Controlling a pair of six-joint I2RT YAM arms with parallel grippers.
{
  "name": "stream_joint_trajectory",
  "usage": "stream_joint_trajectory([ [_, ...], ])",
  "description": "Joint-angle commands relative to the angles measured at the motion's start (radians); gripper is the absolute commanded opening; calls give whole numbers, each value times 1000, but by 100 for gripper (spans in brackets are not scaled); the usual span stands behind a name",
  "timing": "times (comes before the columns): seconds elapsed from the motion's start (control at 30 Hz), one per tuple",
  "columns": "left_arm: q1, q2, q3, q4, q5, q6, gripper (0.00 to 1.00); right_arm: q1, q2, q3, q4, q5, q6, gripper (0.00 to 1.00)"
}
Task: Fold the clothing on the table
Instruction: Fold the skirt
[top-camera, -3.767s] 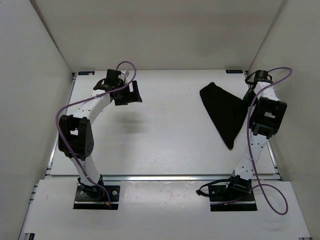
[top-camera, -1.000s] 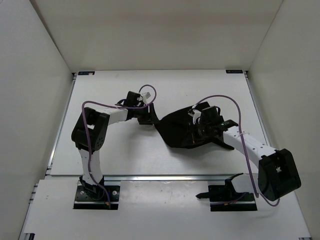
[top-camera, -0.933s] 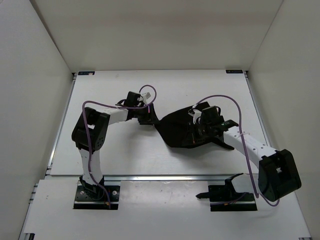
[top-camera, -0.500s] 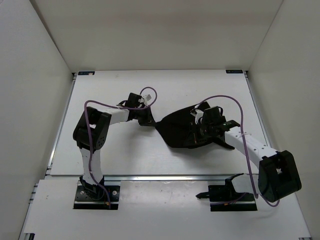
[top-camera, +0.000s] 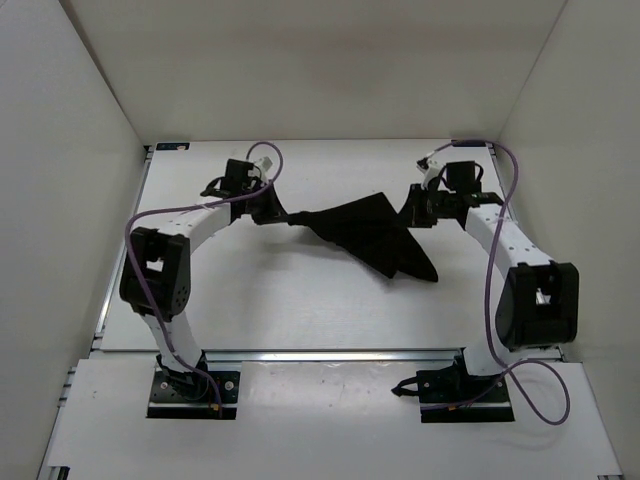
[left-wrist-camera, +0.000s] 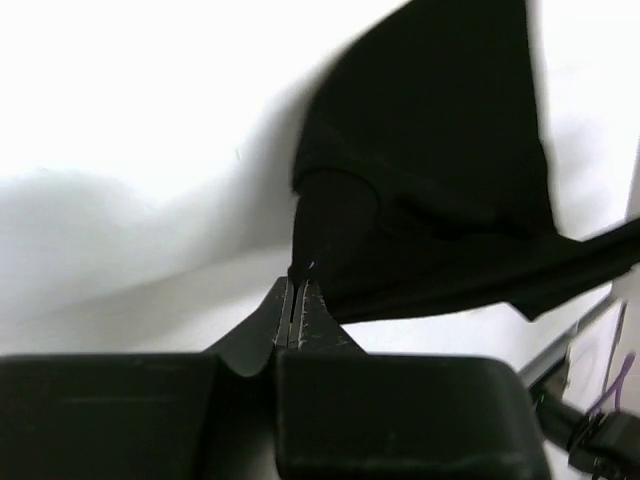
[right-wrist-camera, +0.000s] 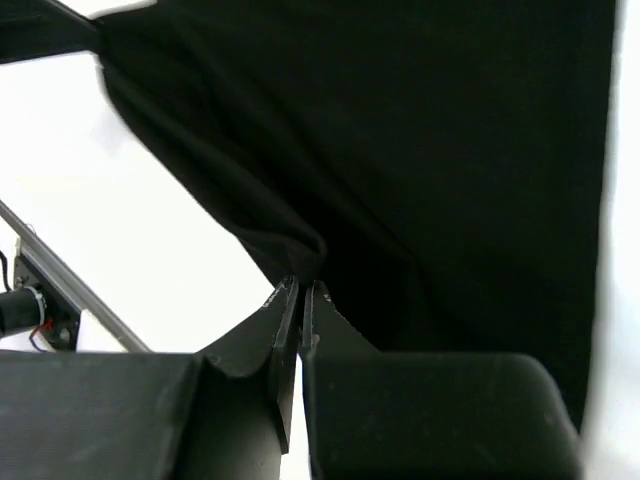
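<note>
**Black garment stretched between two closed end effectors over the far half of the tabletop**

The plain black, limp fabric garment (top-camera: 365, 232) hangs spread over the far half of the large white matte tabletop (top-camera: 300, 300), from about the tabletop's middle toward its right side. Its upper edge runs taut between the two arms, and a pointed flap droops toward the tabletop's near right; whether that tip rests on the surface cannot be told.

The left end effector (top-camera: 278, 213), over the far left-of-centre part of the tabletop, is clamped on the garment's left corner. In the left wrist view its fingertips (left-wrist-camera: 297, 290) are pressed together with a pinch of black cloth (left-wrist-camera: 430, 200) between them.

The right end effector (top-camera: 415, 212), over the far right part of the tabletop, grips a fold partway along the garment. In the right wrist view its jaws are closed (right-wrist-camera: 298, 290) on a fold of the fabric (right-wrist-camera: 420, 150), which fills most of that view.
</note>
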Motion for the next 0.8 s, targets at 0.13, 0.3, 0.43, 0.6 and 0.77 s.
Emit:
stream_joint_trajectory([
  [0.13, 38, -164, 98, -72, -135, 58, 0, 73, 212, 358, -35, 5, -106, 0],
  [0.3, 86, -227, 108, -95, -131, 51, 0, 70, 324, 596, -113, 24, -110, 0],
  [0.43, 98, -291, 63, -134, -128, 86, 0, 34, 274, 629, -89, -15, -78, 0],
  [0.6, 89, -362, -88, -147, -109, 116, 0, 38, 138, 289, -28, -10, -70, 0],
  [0.77, 49, -434, -226, -182, -135, 182, 0, 93, -10, -21, -6, 13, -43, 0],
])
